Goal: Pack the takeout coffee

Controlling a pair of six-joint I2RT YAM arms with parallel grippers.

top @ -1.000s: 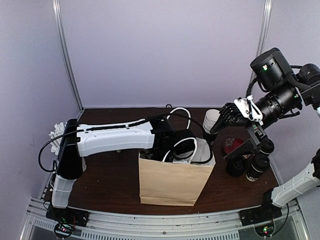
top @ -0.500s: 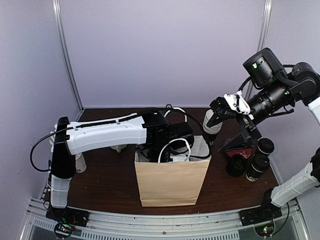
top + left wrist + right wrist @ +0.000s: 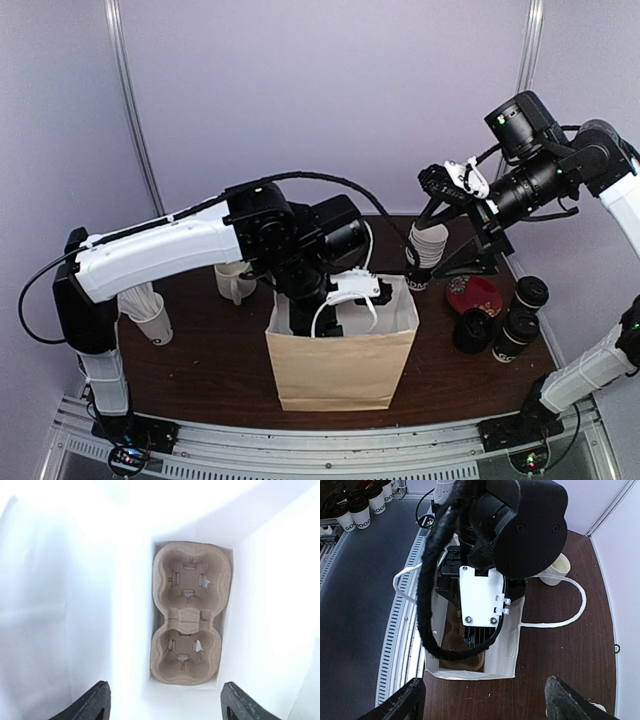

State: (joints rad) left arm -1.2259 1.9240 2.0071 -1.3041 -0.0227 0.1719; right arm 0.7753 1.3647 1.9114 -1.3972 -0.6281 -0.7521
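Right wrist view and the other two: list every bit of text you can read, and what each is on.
"GOO": on the white cups with dark lids, top left of the right wrist view; any further letters are out of sight.
White lettering on the black cups, top view: too blurred to read.
Dark print at the foot of the cup stack, top view: unreadable.
Left wrist view: no text.

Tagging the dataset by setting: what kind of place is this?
Likely a lab robot cell, not a café: plain wall panels on metal posts, an aluminium base rail, and staged props like the paper bag and lidded black cups.
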